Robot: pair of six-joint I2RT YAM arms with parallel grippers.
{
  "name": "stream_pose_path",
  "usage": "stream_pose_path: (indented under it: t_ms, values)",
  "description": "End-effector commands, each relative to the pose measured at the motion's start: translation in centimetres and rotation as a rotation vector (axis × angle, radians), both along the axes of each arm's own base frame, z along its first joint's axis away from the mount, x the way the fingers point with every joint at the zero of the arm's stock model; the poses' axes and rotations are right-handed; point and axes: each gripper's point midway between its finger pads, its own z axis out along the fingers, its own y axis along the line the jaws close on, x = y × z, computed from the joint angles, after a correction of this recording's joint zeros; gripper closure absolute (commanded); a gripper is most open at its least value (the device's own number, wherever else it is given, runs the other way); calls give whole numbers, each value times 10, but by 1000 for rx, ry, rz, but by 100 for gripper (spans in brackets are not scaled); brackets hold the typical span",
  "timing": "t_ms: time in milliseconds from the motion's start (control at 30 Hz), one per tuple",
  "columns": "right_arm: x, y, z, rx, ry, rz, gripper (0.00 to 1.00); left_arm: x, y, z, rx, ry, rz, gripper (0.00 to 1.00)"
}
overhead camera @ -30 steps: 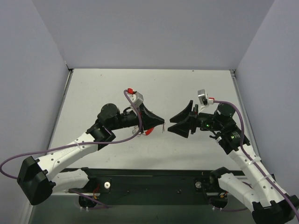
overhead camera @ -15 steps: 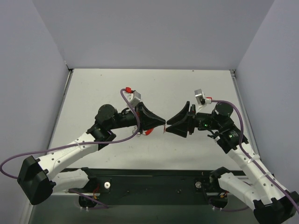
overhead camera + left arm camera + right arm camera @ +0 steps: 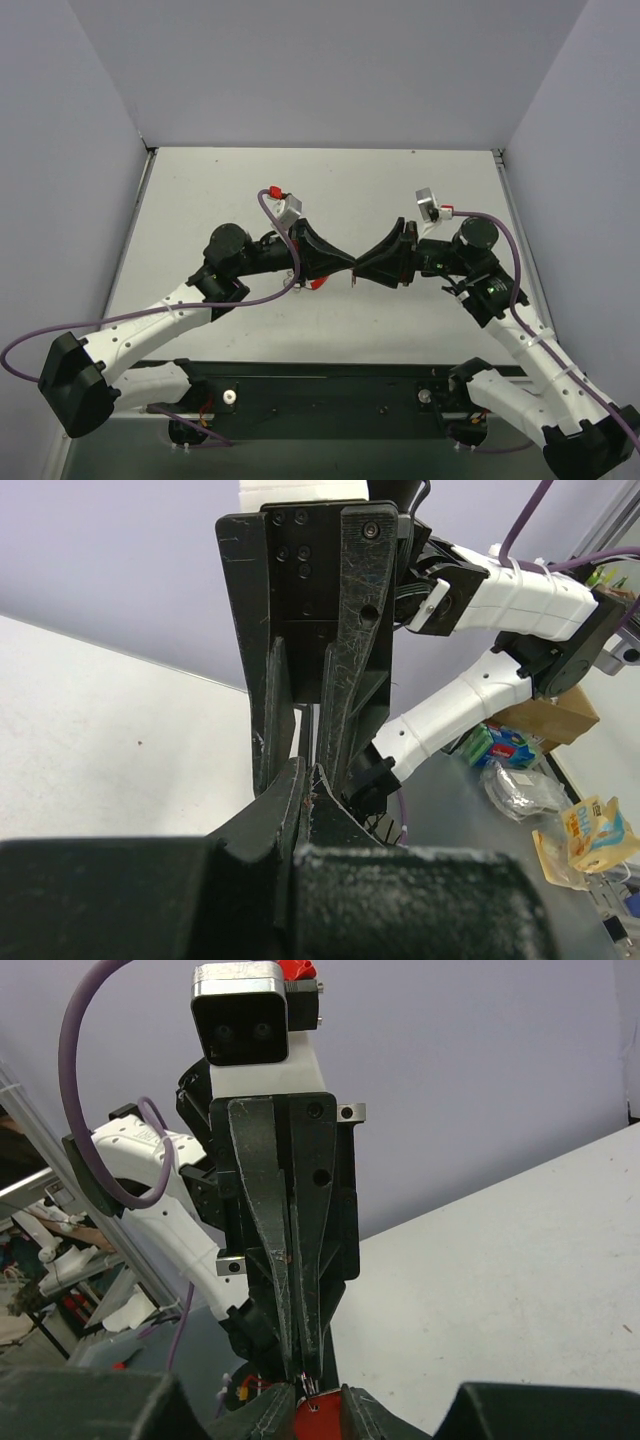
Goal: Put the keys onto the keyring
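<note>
Right wrist view gives us the closest look. The right gripper (image 3: pixel 312 1405) has its jaws drawn narrow around a small red piece, which we take to be the plastic head of the key (image 3: pixel 309 1422), with a speck of silver just above it. We cannot tell whether the pads already bite on it. Facing it tip to tip, the left gripper (image 3: pixel 300 1368) has its jaws pressed tight together. A thin sliver may be caught at its tip, but we cannot make out what it is.

From the top external view, the keyring (image 3: pixel 318 283) shows as a red arc just beneath the left gripper, near the middle of the table (image 3: pixel 420 190). We cannot say whether it hangs or lies flat.

We judge the step in hand to be a hand-over of the key between the two tips. To do it well, we would seat the right pads squarely on the red head before the left lets go, keep both tips level, and leave the thin shaft free for threading.

The head looks like smooth moulded plastic and is likely slippery. The shaft is bare metal and very slender. The black fingers (image 3: pixel 350 680) are long tapered wedges, matte and heavily scratched, and the table is flat, dull white
</note>
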Motion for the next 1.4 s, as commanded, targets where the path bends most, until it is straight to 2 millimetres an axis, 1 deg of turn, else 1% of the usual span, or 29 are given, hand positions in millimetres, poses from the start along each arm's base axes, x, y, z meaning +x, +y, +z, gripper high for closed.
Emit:
stream_pose_path:
  t_ms: [0,100,200,267,300,533,667,700,733,800,867,900,967,1100,1233,1267,1300,1367]
  values:
    - [-5,3,26,55,-119,37,75,-3,2,15,-42,-41,-18,100]
    - [-5,3,27,58,-120,39,76,-2,1,13,-36,-38,-17,100]
    - [-5,3,26,58,-117,41,82,-3,2,14,-41,-40,-16,100]
    - [-4,4,26,58,-116,42,90,-2,2,14,-40,-39,-16,100]
    - [-5,4,27,59,-115,45,100,-3,2,14,-40,-39,-18,100]
    - [-5,4,28,62,-124,50,100,-3,1,12,-37,-37,-19,100]
    - [-6,4,27,61,-124,53,100,-1,3,16,-45,-43,-9,100]
    - [-6,4,25,58,-117,54,100,1,5,17,-46,-42,0,98]
    - [-6,4,24,58,-117,54,100,3,6,18,-50,-41,10,82]
    - [-6,4,24,58,-120,57,100,7,10,21,-60,-38,24,60]
    - [-6,4,23,56,-119,57,100,8,13,26,-74,-43,37,42]
    - [-7,4,23,56,-118,59,100,10,15,28,-81,-43,46,39]
    - [-6,4,22,54,-118,54,100,14,20,31,-93,-43,64,33]
    - [-5,4,19,47,-115,55,100,22,29,33,-106,-26,80,29]
    - [-3,5,16,39,-110,53,100,36,39,22,-72,6,125,28]
    - [-3,5,14,36,-109,52,100,44,43,18,-61,14,153,28]
    - [-1,5,11,30,-105,49,100,49,45,8,-25,37,176,28]
    - [2,5,8,20,-96,42,100,60,51,2,7,55,232,28]
